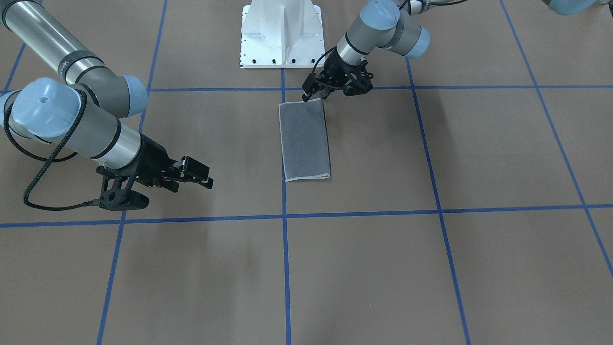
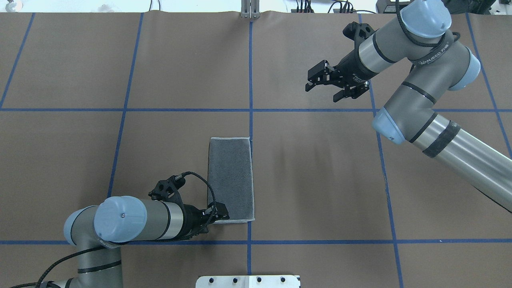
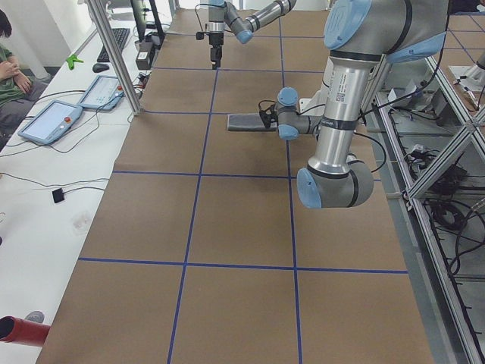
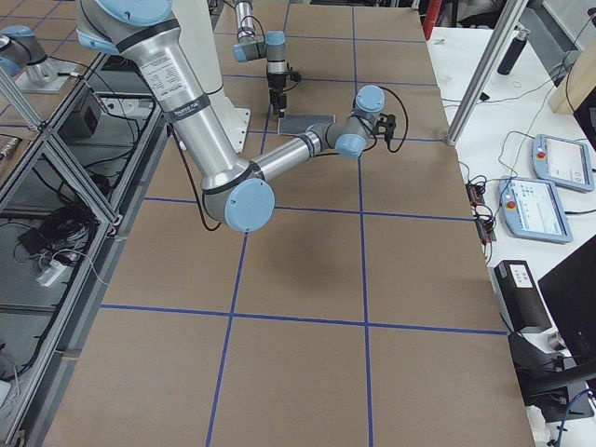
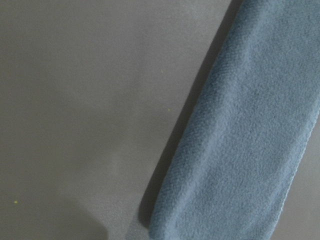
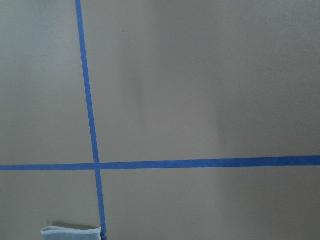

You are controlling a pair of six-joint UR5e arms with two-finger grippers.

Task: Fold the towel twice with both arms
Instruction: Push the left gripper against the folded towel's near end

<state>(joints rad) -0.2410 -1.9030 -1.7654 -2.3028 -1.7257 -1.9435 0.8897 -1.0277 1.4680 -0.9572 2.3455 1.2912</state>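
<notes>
- Front-facing view: the towel (image 1: 304, 140) lies flat on the table (image 1: 431, 268), folded into a narrow strip with the grey face up and pale edging round it. One long edge runs along a blue tape line (image 1: 285, 268).
- Same view: the left claw (image 1: 314, 97) is down at the strip's robot-side end, its tips at the corner on the robot's left. The jaws look parted and hold nothing, and the cloth is not lifted.
- Same view: the right claw (image 1: 208, 176) hangs above the table, well apart from the towel on the robot's right. It holds nothing.
- Overhead view: the left claw (image 2: 218, 216) covers the near left corner of the towel (image 2: 231, 180), one finger lying over the cloth. The right claw (image 2: 322, 93) is clearly wide open and empty. It is far out beyond the towel's far end and off to the right.
- Left side view: the near arm's claw meets the towel (image 3: 246, 122) end-on. The far claw points down, well away from it.
- Right side view: the towel (image 4: 305, 119) lies flat under the far arm. I cannot tell either claw's opening here.
- Left wrist view: the towel (image 5: 240, 140) runs diagonally across bare table. No fingers are in shot.
- Right wrist view: mostly table and crossing tape. Only an end of the towel (image 6: 70, 232) shows at the bottom edge, beside the tape.
</notes>
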